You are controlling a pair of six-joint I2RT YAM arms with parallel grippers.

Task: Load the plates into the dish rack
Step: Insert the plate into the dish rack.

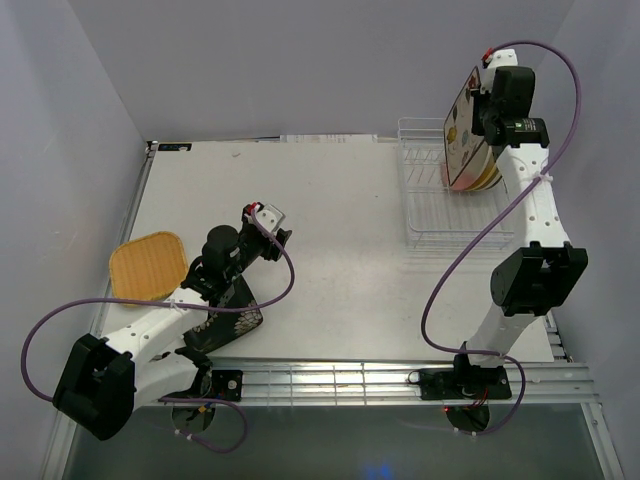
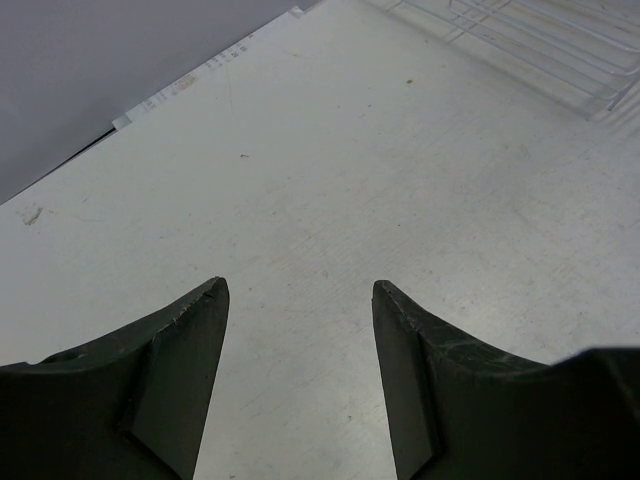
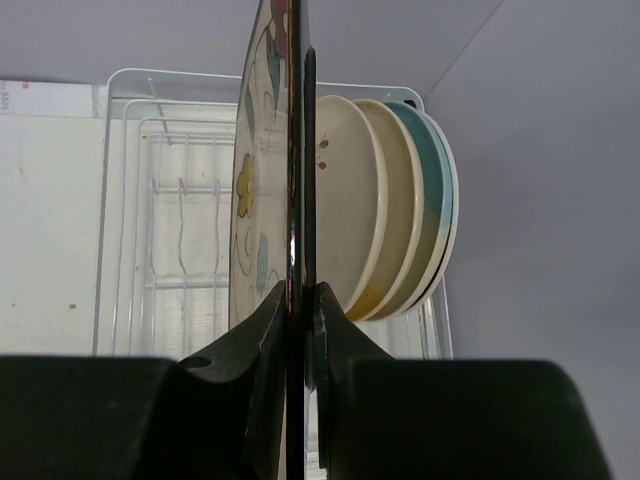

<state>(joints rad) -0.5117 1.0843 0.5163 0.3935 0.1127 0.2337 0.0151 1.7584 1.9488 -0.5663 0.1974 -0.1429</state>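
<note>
Right gripper (image 3: 297, 300): jaws pinched nearly shut on the rim of the flowered cream plate (image 3: 255, 180). The plate is glossy and held on edge, flowered face to the left, above the white wire dish rack (image 3: 125, 200).
Racked behind it: three, possibly four, round plates (image 3: 400, 200), upright.
Left gripper (image 2: 300, 290): jaws wide, empty, over the table (image 2: 330, 150).
Textured orange-yellow plate (image 1: 148, 265): flat, far left.

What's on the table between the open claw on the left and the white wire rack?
Nothing: the left wrist view shows only bare table between the left gripper and the dish rack; the top view agrees.
</note>
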